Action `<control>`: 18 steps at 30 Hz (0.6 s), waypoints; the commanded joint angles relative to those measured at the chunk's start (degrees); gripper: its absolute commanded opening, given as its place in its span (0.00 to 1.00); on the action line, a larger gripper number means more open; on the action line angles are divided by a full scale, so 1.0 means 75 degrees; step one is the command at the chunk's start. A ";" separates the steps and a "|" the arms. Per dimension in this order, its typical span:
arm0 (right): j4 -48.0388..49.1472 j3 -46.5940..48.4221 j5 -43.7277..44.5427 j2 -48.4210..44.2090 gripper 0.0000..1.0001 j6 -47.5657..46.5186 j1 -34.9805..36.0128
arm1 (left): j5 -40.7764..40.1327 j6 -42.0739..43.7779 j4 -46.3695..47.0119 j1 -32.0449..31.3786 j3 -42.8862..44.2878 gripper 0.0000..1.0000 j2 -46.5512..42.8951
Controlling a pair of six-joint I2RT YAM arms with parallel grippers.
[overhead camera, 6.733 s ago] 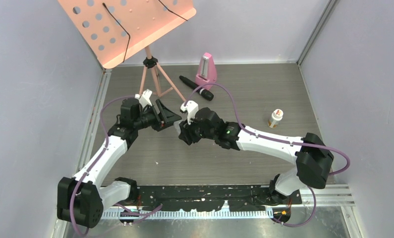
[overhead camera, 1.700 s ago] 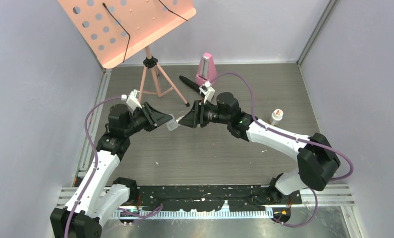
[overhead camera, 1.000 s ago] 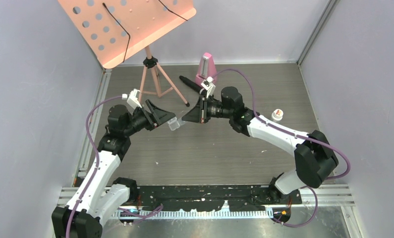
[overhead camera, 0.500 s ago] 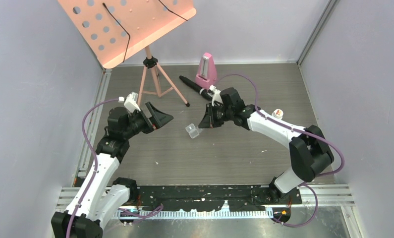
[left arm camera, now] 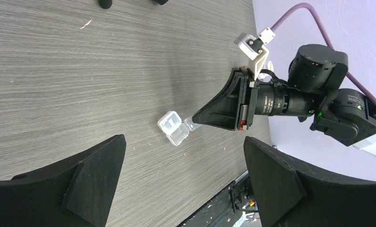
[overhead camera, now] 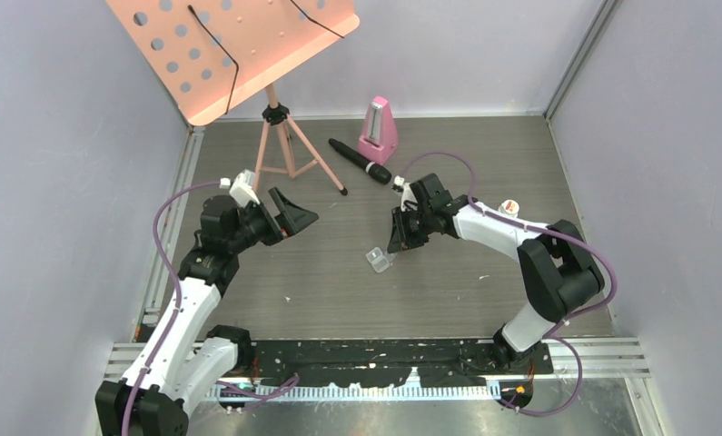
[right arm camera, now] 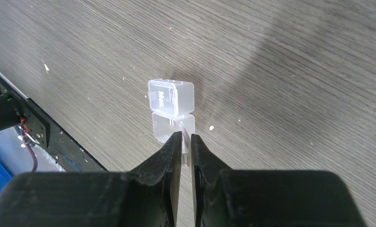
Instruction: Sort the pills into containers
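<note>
A small clear pill box (overhead camera: 378, 261) of two joined compartments is being released by the right gripper (overhead camera: 390, 252) near the middle of the wood-grain counter (overhead camera: 339, 295). In the right wrist view, the fingers (right arm camera: 171, 151) are still almost together on a thin clear flap at the box's near edge. The right gripper is starting to release the box. The far compartment's lid is being shown with "Mon" printed on it. The box is low at the counter surface; whether it is touching cannot be told.

The left gripper (overhead camera: 295, 207) is being held wide apart with nothing in it. It is being held on the left side, well apart from the box and aimed toward it. In the left wrist view the box is being framed between the two black fingers.

At the back left a pink music stand (overhead camera: 239, 50) is being seen on its tripod. A pink metronome (overhead camera: 378, 132) and a black microphone (overhead camera: 359, 161) are being seen just beside each other at the back middle. A white-capped bottle (overhead camera: 509, 209) is being partly hidden behind the right forearm.
</note>
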 commanded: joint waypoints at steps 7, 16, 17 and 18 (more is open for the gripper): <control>-0.0388 0.0545 0.0559 -0.0001 0.44 -0.0094 -0.0044 | 0.0074 0.0007 0.0519 0.0038 -0.0040 0.98 0.0046; -0.1371 0.1248 0.2088 -0.0883 0.67 -0.0110 -0.0136 | 0.0080 0.0212 0.0474 0.0041 0.0017 0.95 0.0125; -0.1481 0.1302 0.2349 -0.1064 0.68 -0.0084 -0.0196 | 0.0113 0.0261 0.0476 0.0041 0.0025 0.95 0.0136; -0.1678 0.1366 0.3087 -0.1168 0.68 -0.0015 -0.0226 | 0.0117 0.0320 0.0441 0.0035 0.0049 0.94 0.0152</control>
